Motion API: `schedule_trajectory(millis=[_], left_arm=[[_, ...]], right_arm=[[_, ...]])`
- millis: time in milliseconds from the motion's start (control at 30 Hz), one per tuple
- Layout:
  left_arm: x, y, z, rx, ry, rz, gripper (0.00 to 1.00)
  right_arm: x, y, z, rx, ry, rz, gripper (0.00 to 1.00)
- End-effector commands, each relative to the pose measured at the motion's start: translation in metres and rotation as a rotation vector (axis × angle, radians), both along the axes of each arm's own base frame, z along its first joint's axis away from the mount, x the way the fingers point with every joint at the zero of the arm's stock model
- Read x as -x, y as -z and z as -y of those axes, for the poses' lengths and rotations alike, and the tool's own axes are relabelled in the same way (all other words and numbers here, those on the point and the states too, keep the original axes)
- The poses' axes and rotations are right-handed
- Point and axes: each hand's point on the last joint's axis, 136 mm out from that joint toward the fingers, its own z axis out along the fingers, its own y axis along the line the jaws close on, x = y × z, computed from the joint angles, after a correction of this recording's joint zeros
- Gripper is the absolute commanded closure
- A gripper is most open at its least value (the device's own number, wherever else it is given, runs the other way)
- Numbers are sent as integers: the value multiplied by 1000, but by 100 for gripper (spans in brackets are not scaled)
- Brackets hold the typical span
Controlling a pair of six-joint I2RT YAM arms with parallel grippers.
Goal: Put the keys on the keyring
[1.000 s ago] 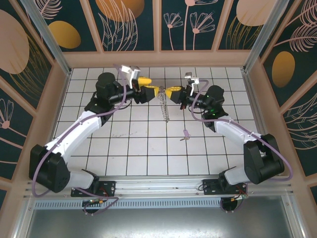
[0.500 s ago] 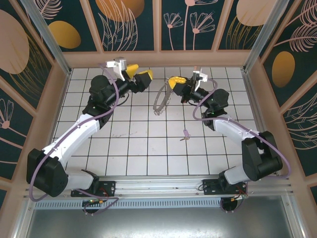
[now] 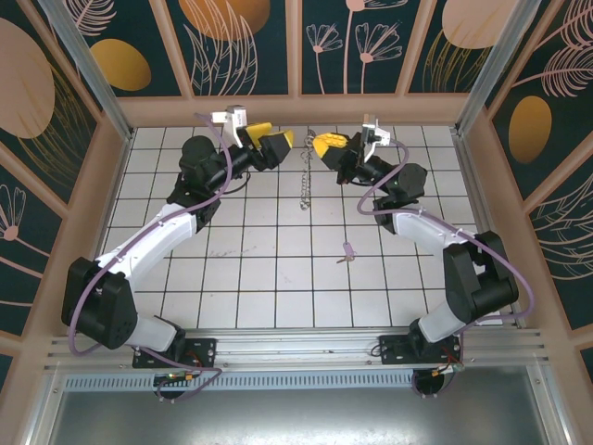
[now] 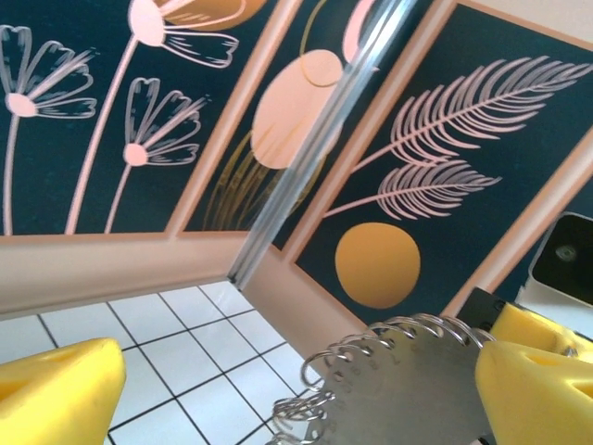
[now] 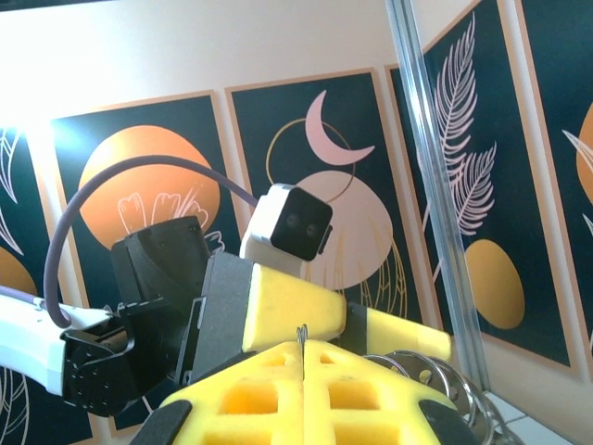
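Note:
The keyring (image 3: 304,181), a thin grey disc edged with small metal rings, hangs over the far tiles from my right gripper (image 3: 321,145), which is shut on its top edge. In the right wrist view the yellow fingers (image 5: 278,389) are pressed together on the thin wire, with the rings (image 5: 435,373) to their right. My left gripper (image 3: 281,140) is open and faces the ring from the left. In the left wrist view the keyring (image 4: 417,380) lies between its spread fingers (image 4: 56,389), close to the right one; whether it touches is unclear. The small lilac key (image 3: 347,252) lies on the floor.
The tiled floor (image 3: 259,269) is walled by a pink frame and patterned panels. The back wall (image 3: 296,109) is close behind both grippers. An aluminium post (image 4: 306,167) stands in the far corner. The left arm's camera housing (image 5: 287,222) faces the right wrist.
The left gripper let go of the keyring, drew back to the left, then came near it again, open. The right gripper lifted the ring higher, where it now hangs straight down.

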Motion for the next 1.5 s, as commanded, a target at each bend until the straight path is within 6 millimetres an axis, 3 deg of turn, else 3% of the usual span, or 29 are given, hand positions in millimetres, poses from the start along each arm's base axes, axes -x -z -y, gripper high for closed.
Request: schedule_trajectory(millis=[0,233,467,1467], left_arm=[[26,-24,7,30,123,93,7],[46,-34,15,80,254,112,20],[61,-43,16,116,324,131,42],[62,-31,26,134,414,92,63]], right_arm=[[15,-29,9,-84,-14,112,100],[17,-36,12,-163,-58,97,100],[17,-37,12,-193,-56,81,100],[26,-32,-11,-169,-127,65,100]])
